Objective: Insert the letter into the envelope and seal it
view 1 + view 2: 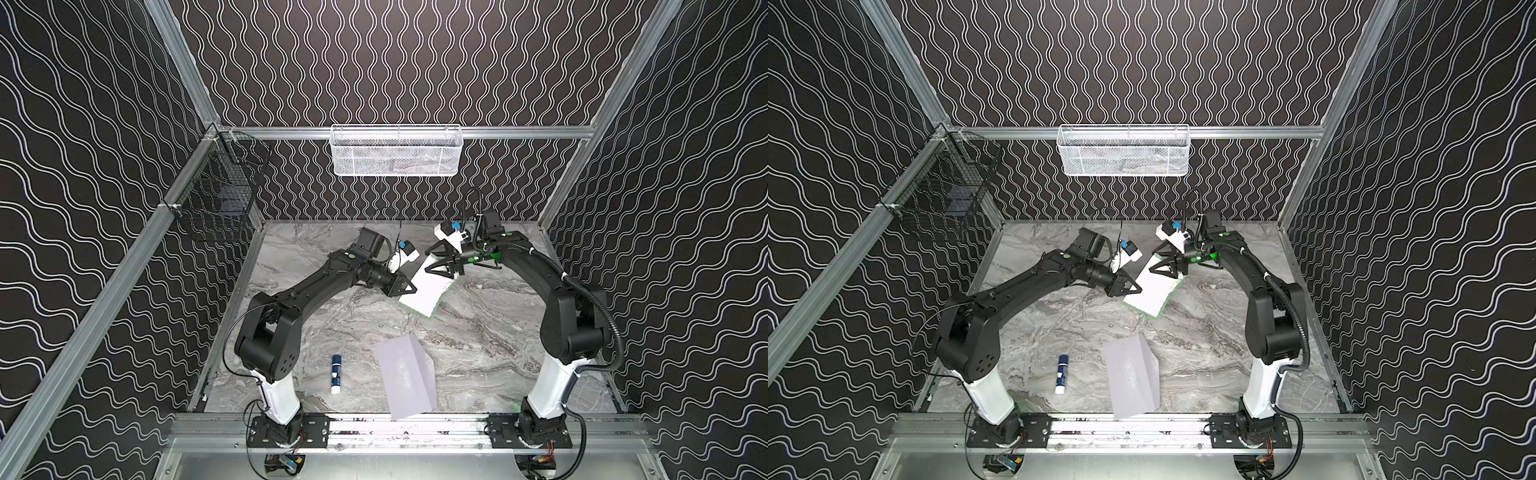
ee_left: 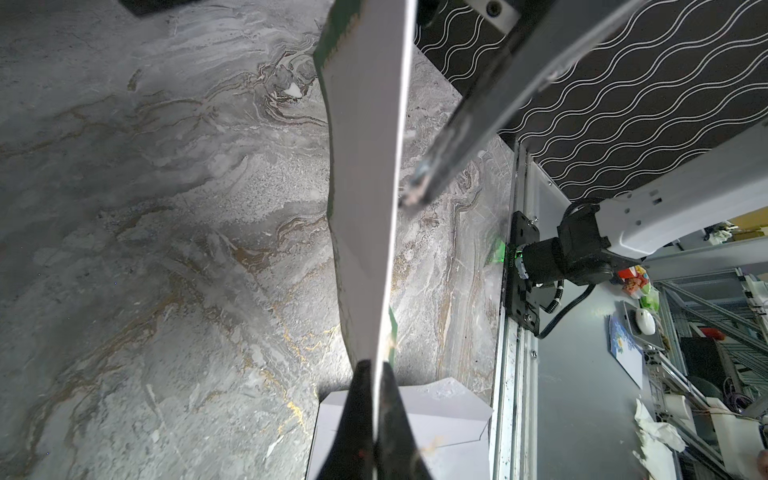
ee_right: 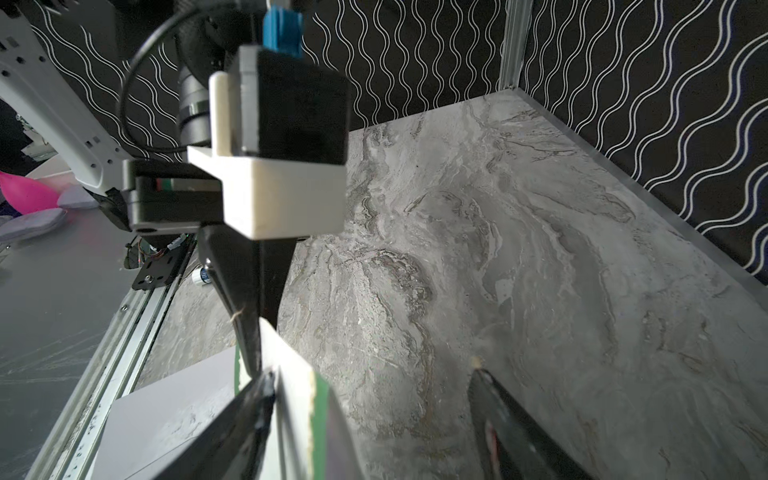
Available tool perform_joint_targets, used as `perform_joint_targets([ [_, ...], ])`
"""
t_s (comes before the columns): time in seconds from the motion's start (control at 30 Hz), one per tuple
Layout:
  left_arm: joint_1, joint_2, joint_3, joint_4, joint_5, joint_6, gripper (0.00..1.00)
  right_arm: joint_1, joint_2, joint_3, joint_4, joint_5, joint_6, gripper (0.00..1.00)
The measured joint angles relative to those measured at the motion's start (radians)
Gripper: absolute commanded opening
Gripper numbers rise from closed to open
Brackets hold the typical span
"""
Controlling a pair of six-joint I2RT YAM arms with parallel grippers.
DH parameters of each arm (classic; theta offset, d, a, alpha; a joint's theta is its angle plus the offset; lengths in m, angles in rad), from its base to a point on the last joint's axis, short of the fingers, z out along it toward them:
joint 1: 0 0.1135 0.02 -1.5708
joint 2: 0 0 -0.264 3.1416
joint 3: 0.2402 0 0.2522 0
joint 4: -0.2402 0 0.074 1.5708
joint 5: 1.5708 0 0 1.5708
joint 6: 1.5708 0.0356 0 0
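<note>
The letter [image 1: 426, 291], a white sheet with a green patterned border, hangs tilted above the marble table at mid-back. My left gripper [image 1: 413, 288] is shut on its near-left edge; the left wrist view shows the sheet [image 2: 365, 166] edge-on, pinched at the fingertips [image 2: 376, 370]. My right gripper [image 1: 431, 259] is open at the sheet's far end. In the right wrist view the sheet's corner [image 3: 295, 382] stands between its fingers [image 3: 374, 372], close against one. The pale envelope [image 1: 407, 380] lies flat near the front edge, its flap raised.
A blue-and-white glue stick [image 1: 336, 374] lies on the table left of the envelope. A white mesh basket [image 1: 397, 151] hangs on the back rail and a black wire basket [image 1: 220, 199] on the left rail. Aluminium rails [image 1: 395, 428] edge the table.
</note>
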Motion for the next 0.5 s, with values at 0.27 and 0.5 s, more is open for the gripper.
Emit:
perform_joint_targets([
  [0.27, 0.006, 0.000, -0.003, 0.011, 0.019, -0.004, 0.00, 0.013, 0.001, 0.026, -0.080, -0.034, -0.053, 0.60],
  [0.5, 0.026, 0.000, -0.003, 0.025, 0.029, -0.015, 0.00, 0.013, 0.045, 0.090, -0.207, -0.040, -0.126, 0.50],
])
